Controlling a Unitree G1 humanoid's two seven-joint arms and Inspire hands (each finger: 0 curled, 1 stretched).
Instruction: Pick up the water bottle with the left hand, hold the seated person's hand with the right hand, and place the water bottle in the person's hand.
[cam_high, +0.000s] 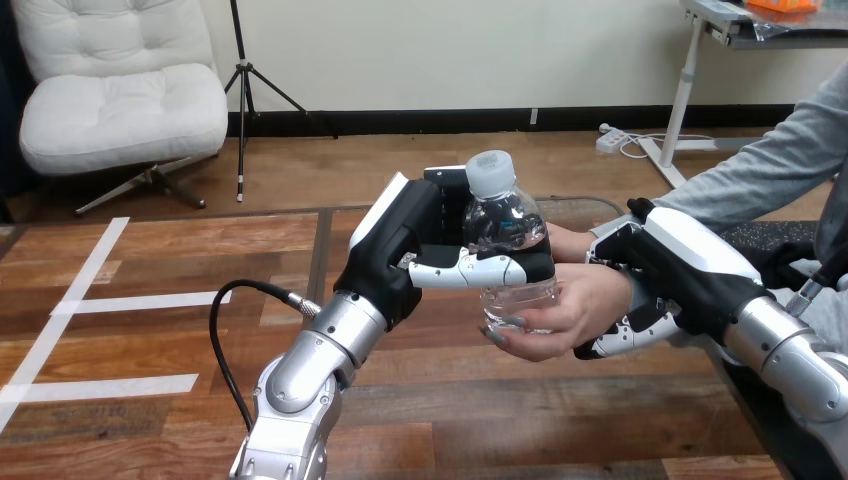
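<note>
Head view: the left hand (400, 250) has its fingers (470, 270) curled round the bottle (500, 225), whose base rests in the person's hand (570, 305). The right hand (680, 270) clasps that hand from behind. Risk: an early release, before the person grips, would tip the bottle onto the worktop (500, 420).

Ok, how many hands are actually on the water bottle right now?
2. The left hand is wrapped round the water bottle; the person's hand cups its base. The right hand clasps that hand, not the bottle.
</note>
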